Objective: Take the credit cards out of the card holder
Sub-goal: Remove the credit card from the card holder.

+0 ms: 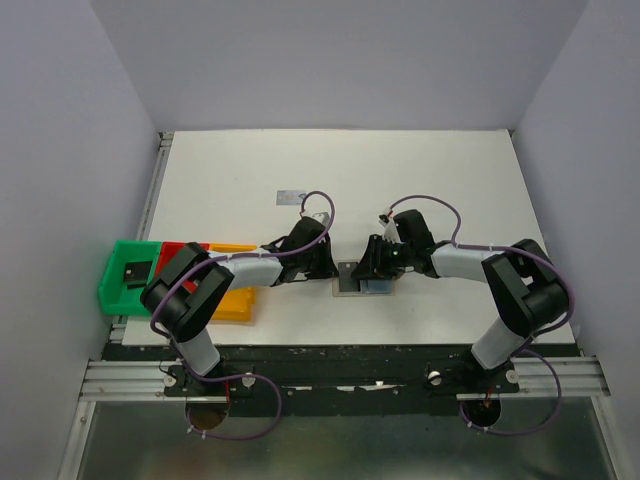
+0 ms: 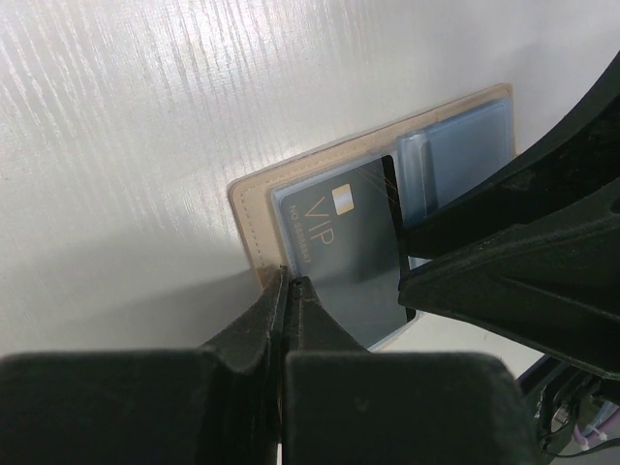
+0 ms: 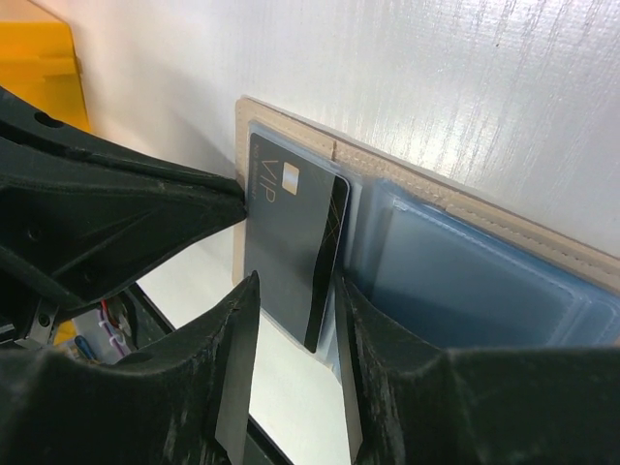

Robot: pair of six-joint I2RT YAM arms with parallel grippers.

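Flanking VIP card [image 3: 286, 242]: right fingers [image 3: 232, 387]; top view hides card.

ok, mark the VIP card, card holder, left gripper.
VIP card [image 2: 339, 242], left wrist view, dark face centre.
card holder [image 2: 252, 228], left wrist view, tan left border.
left gripper [image 2: 289, 281], left wrist view, between its shut fingertips.

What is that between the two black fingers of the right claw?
A dark card marked VIP, sticking out of the tan card holder; its lower end sits between the right gripper's fingers. The right wrist view shows it.
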